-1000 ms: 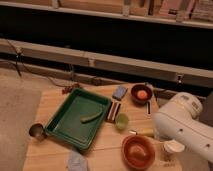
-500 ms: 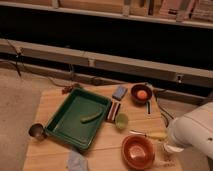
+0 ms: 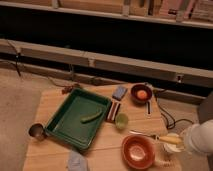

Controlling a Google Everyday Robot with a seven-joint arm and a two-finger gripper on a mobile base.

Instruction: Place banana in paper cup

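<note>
One banana is at the white cup near the right edge of the desk. Whether it touches the rim or hangs clear of the cup I cannot tell. My tool is just to the right of it, at the left end of my white arm, well above the desk's right front corner. The banana's right end reaches up to the tool. The tool is pressed together, pinching the banana. The red bowl stands just left of the cup, nearer the front edge. A thin utensil lies behind the bowl, pointing toward the banana. Further left, a small green cup stands beside a striped packet, whose print is too blurred to read. The packet lies against the right side of the green tray, and a green vegetable lies in the tray.
</note>
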